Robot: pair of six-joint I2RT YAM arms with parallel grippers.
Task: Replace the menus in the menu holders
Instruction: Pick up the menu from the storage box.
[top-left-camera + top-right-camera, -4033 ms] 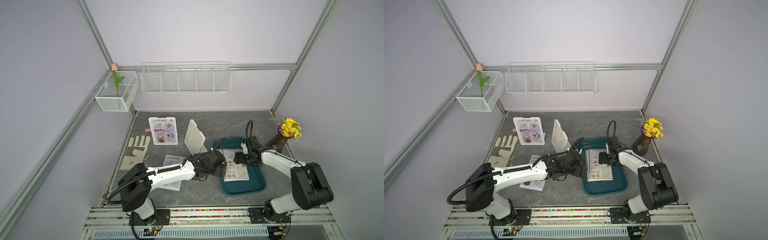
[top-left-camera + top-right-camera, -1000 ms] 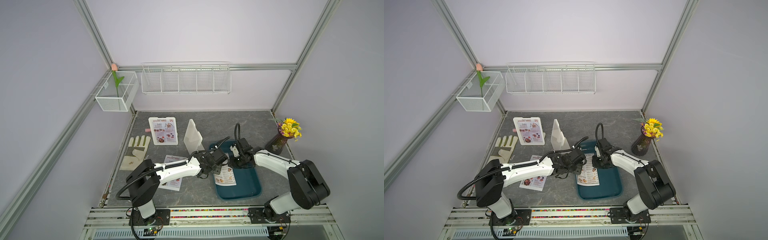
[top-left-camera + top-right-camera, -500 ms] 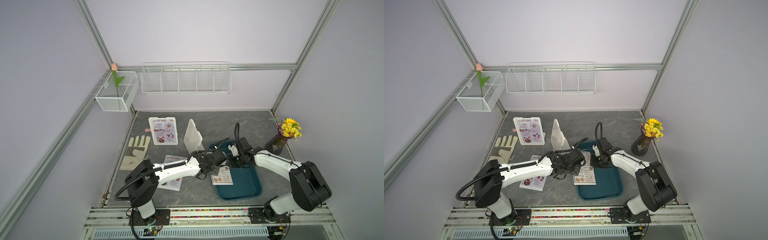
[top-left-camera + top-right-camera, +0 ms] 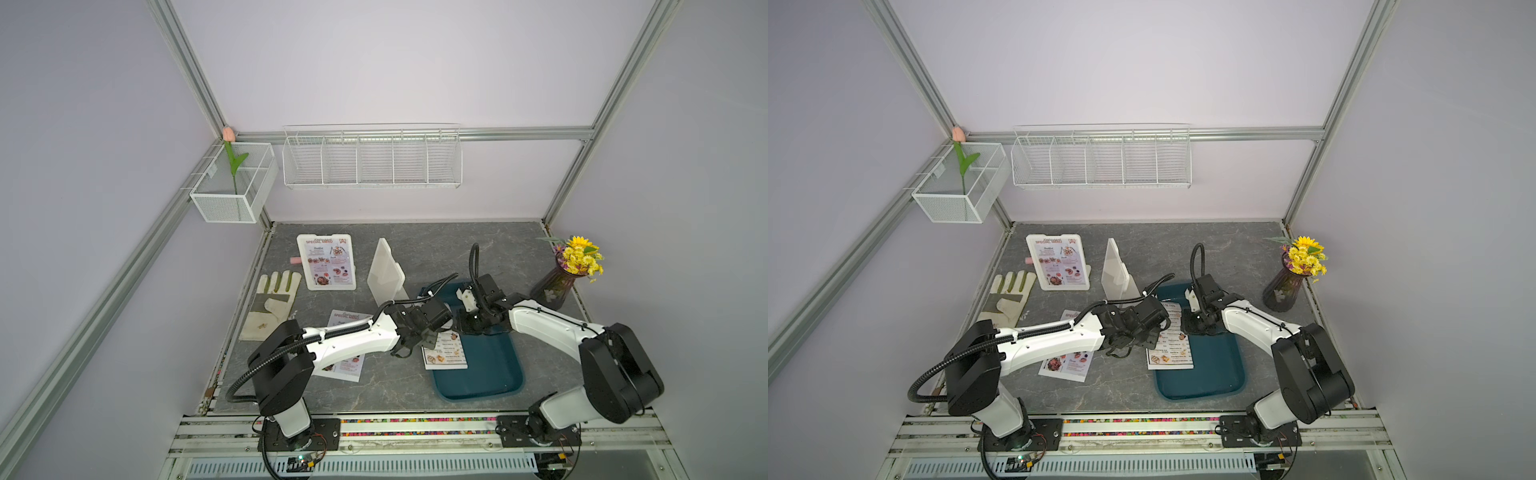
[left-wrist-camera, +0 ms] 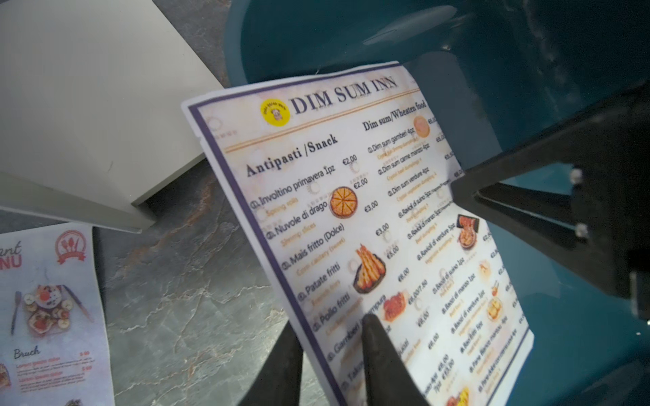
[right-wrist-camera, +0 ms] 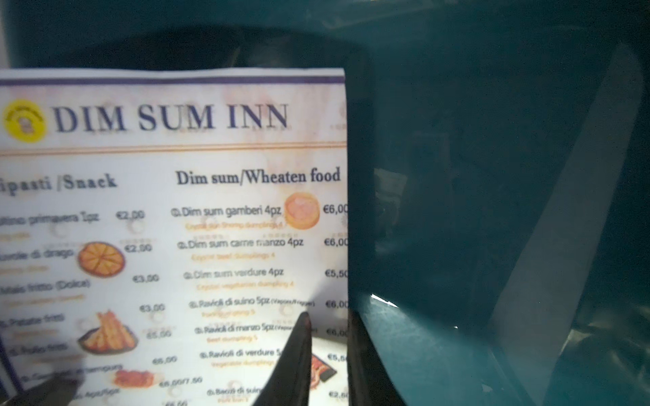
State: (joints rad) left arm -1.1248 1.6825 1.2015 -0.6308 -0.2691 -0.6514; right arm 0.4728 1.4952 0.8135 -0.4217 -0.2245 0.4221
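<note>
Pinches the right-hand edge of the Dim Sum Inn menu (image 6: 176, 211) with the right end effector (image 6: 327, 314): fingers (image 6: 295, 351) drawn narrow, one on the printed face, the other just past the edge. Carries that edge clear of the teal tray (image 6: 492, 211), shadow beneath.

Straddles the opposite long edge of the same sheet with the left end effector (image 5: 330, 320): one finger on the print, its mate outside the purple border, paper between. Cannot tell whether clamped. Shows a gap between the tips.

Finds the menu face up in both top views (image 4: 444, 353) (image 4: 1169, 353), heading toward the back wall, stretched between the two arms. Overlaps the tray's left rim, near corner out over the table (image 4: 436, 249).

Further out, notes:
- blank white holder (image 4: 386, 270) upright, just beside the tray's far-left corner
- second holder (image 4: 327, 262) further left, leaning back, Special Menu sheet inside
- loose Special Menu sheet (image 4: 351, 319) flat on the table, partly under the left arm
- work glove (image 4: 272, 303) flat near the table's left edge
- vase of yellow flowers (image 4: 557, 286) at the right edge, apart from the tray
</note>
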